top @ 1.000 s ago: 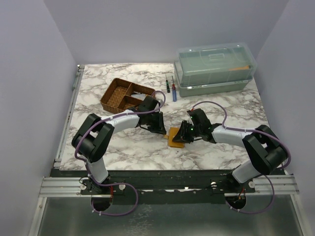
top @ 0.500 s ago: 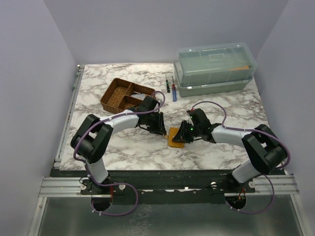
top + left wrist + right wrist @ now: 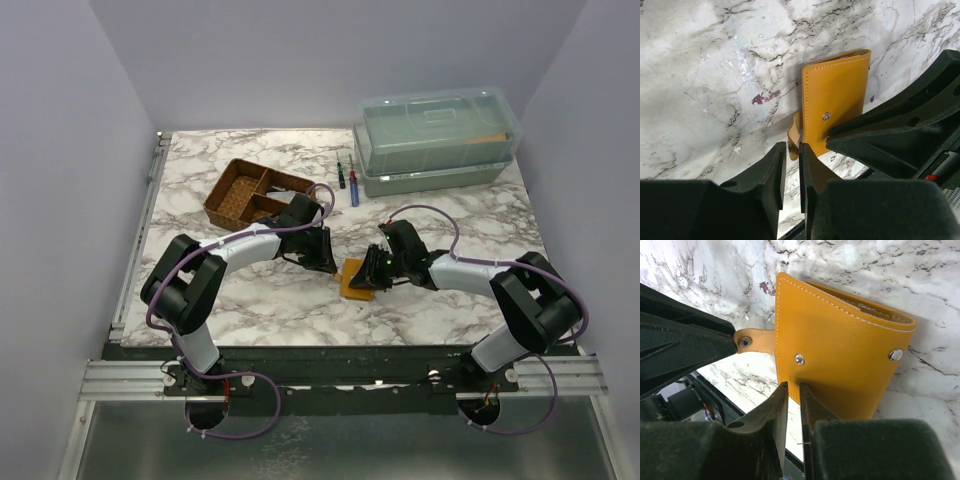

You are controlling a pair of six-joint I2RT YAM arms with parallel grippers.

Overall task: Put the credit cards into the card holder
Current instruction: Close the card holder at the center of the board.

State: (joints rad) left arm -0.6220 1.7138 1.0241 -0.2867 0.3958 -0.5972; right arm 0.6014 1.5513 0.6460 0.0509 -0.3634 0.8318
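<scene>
The card holder [image 3: 356,283] is a mustard-orange wallet lying closed on the marble table between my two grippers. In the left wrist view the card holder [image 3: 835,105] lies ahead, and my left gripper [image 3: 792,146] is slightly open at its small strap tab [image 3: 794,136]. In the right wrist view my right gripper [image 3: 792,386] is closed to a narrow gap on the near edge of the card holder [image 3: 840,355], and the strap tab [image 3: 756,341] runs into the left gripper. From above, my left gripper [image 3: 326,262] and right gripper [image 3: 369,272] flank the wallet. No credit cards are in view.
A brown compartment tray [image 3: 252,192] stands behind the left arm. Two small pen-like tools [image 3: 347,180] lie at mid-back. A clear lidded storage box [image 3: 438,140] stands at the back right. Grey walls close in the table on three sides.
The left arm's elbow has shifted slightly to the left. Both grippers and the wallet stay where they were.
</scene>
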